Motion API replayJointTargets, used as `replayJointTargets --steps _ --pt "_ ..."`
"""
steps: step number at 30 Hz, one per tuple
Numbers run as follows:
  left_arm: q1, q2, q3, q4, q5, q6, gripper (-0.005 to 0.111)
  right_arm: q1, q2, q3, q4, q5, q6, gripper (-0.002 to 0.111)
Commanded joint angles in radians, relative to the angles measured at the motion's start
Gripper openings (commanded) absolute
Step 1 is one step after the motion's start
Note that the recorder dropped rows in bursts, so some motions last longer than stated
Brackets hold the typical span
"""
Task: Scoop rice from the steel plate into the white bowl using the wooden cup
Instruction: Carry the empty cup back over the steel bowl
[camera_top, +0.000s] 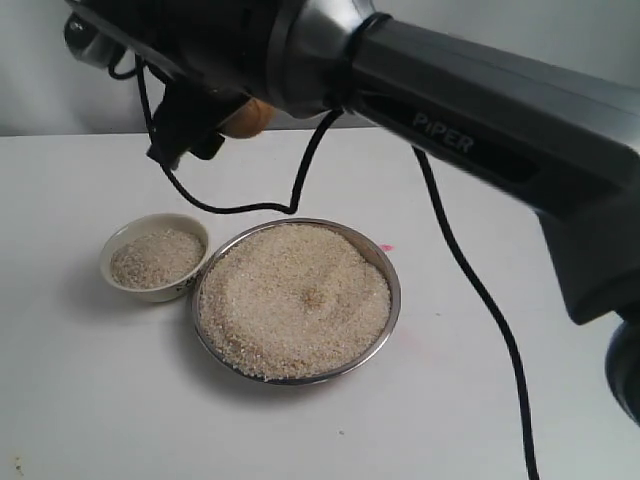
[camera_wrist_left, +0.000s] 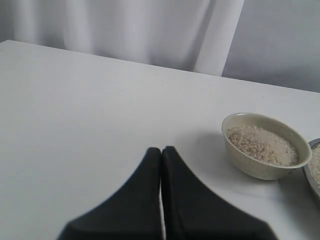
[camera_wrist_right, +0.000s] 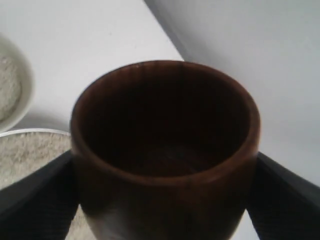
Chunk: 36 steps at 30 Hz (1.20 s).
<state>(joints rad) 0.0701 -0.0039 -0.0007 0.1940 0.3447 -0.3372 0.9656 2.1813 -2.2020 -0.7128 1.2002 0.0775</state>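
Plain white tabletop (camera_top: 90, 400), matte, with soft shadows beside the dishes. Near its middle, the steel plate (camera_top: 397, 290), heaped almost to the rim with rice (camera_top: 295, 300), a slight dimple at the centre of the mound. Just left of the plate, rims touching or very nearly so, the white bowl (camera_top: 150, 292), partly filled with the same grains. Just past the plate's far right edge, a small pink mark (camera_top: 386, 247) on the surface.

Above and behind the plate, toward its back left, the right gripper (camera_wrist_right: 162, 215), carried on a dark grey arm (camera_top: 480, 130) lettered PiPER. Grips the wooden cup (camera_wrist_right: 165, 150) with jaws set wide, one black finger (camera_wrist_right: 35, 200) against each side. Hangs clear of the table, the cup's mouth toward the wrist camera, its inside dark. Black cable (camera_top: 470, 290) down across the table to the right of the plate, with another loop behind it.

On the bowl's side away from the plate, the left gripper (camera_wrist_left: 161, 152), well above the table. Fingertips pressed together, nothing between them.

Beyond the table's back edge, a white curtain (camera_wrist_left: 125, 30) in loose folds, and beside it a flat pale grey wall (camera_wrist_left: 280, 40).
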Motion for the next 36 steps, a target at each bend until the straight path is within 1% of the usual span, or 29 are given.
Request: replayJointTargets --steps 1,7,12,25,32,36 --pt "-0.005 0.004 0.001 0.003 -0.007 -0.002 0.0 -0.01 -0.045 0.104 0.011 0.021 -0.063 0.0" --pt "-0.005 0.004 0.001 0.003 -0.007 -0.002 0.0 -0.01 -0.063 0.199 0.011 0.021 -0.068 0.0" --pt "-0.005 0.004 0.001 0.003 -0.007 -0.002 0.0 -0.01 -0.065 0.205 0.042 0.021 -0.068 0.0" --pt "-0.005 0.004 0.001 0.003 -0.007 -0.002 0.0 -0.01 -0.076 0.205 0.051 0.021 -0.069 0.0" --pt "-0.005 0.004 0.001 0.003 -0.007 -0.002 0.0 -0.01 -0.135 0.205 0.049 0.021 -0.107 0.0" --pt "-0.005 0.004 0.001 0.003 -0.007 -0.002 0.0 -0.01 -0.184 0.265 0.04 0.021 -0.154 0.0"
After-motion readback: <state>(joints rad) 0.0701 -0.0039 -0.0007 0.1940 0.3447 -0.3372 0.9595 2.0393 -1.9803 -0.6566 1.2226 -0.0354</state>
